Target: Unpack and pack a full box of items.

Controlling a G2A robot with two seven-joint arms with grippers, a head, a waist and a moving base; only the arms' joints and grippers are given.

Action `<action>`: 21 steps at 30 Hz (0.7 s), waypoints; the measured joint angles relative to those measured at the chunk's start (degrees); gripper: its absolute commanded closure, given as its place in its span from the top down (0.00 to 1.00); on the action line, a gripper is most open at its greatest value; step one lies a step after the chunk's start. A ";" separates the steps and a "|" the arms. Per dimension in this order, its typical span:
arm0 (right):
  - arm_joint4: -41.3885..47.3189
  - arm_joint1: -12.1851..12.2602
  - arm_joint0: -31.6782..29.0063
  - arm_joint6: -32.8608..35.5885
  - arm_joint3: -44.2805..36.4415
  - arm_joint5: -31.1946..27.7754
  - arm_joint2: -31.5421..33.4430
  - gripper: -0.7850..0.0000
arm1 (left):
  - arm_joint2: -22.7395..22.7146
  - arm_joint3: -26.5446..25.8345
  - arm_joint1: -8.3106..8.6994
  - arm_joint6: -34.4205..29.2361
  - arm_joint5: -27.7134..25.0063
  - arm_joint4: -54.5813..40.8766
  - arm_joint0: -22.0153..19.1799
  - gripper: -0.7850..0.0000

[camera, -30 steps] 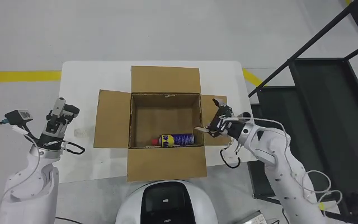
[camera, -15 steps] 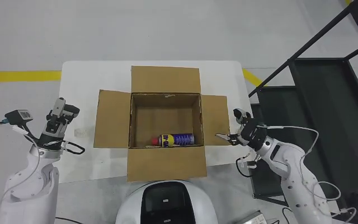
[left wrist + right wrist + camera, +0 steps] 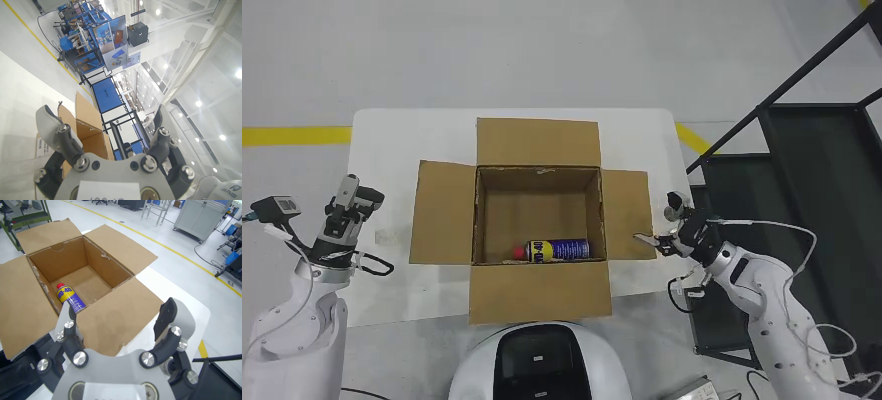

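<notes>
An open cardboard box [image 3: 539,160] [image 3: 105,315] [image 3: 88,132] stands on the white table [image 3: 402,150] with all flaps folded out. A blue and yellow spray can [image 3: 557,249] [image 3: 70,298] with a red cap lies on the box floor against the near wall. My right gripper [image 3: 660,226] [image 3: 119,311] is open and empty, at the outer edge of the box's right flap near the table's right edge. My left gripper [image 3: 350,203] [image 3: 100,117] is open and empty, held over the table's left edge, tilted upward and well apart from the box.
A black metal stair frame [image 3: 787,150] stands close to the table's right side. A yellow floor line [image 3: 292,134] runs behind the table. Bare tabletop lies left of the box.
My right gripper drew back from the box's right rim, outward to the right flap's outer edge. The left arm and the spray can stayed put.
</notes>
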 measured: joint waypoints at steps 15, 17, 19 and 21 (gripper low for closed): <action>3.97 0.94 4.39 5.26 23.89 0.10 3.94 1.00 | 0.00 0.00 0.00 0.00 0.00 0.00 0.00 1.00; 3.55 0.79 6.19 6.15 26.48 1.34 2.22 1.00 | 0.00 0.00 0.00 0.00 0.00 0.00 0.00 1.00; 3.23 0.68 7.76 6.73 28.56 1.80 0.77 1.00 | 0.00 0.00 0.00 0.00 0.00 0.00 0.00 1.00; 3.03 0.61 9.38 7.17 30.87 1.97 -0.51 1.00 | 0.00 0.00 0.00 0.00 0.00 0.00 0.00 1.00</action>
